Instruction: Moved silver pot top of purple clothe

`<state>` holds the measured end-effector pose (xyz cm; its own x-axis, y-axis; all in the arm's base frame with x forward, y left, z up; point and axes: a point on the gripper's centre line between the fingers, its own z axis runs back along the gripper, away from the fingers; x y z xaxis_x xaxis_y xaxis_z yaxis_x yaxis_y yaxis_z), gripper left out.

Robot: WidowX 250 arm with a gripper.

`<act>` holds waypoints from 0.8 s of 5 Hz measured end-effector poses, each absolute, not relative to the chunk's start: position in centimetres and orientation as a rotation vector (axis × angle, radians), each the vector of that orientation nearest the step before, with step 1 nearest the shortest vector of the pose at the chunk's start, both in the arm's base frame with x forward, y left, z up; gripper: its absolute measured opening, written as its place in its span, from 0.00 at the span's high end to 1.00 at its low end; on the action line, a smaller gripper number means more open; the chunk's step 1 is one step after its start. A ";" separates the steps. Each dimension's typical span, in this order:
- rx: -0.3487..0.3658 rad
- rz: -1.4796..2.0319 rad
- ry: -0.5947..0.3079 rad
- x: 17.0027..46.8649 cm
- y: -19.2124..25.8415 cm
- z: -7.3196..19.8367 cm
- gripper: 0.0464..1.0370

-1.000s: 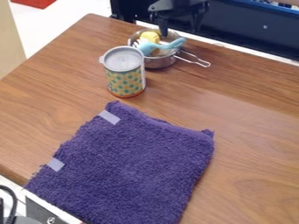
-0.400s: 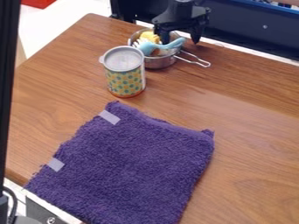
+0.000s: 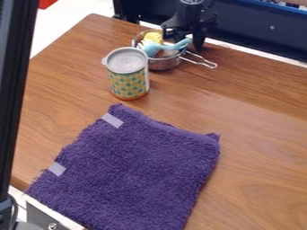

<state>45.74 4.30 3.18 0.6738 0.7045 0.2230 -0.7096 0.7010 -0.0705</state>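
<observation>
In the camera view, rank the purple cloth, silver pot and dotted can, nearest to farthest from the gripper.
1. Silver pot: right by the gripper, near the top.
2. Dotted can: lower left of the pot in the picture.
3. Purple cloth: below both.

Silver pot [image 3: 163,65], wire-handled, upright, loaded, upper middle of frame. Purple cloth [image 3: 135,168], fuzzy, spread flat, lower left to center.
</observation>
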 end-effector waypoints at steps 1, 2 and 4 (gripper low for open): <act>0.018 0.807 -0.235 45.9 4.2 3.0 0.86; 0.033 0.794 -0.215 45.6 4.3 3.2 0.97; 0.113 0.652 -0.186 45.3 2.6 3.5 0.98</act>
<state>45.35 2.59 3.55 0.7792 0.5914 0.2076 -0.6118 0.7897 0.0463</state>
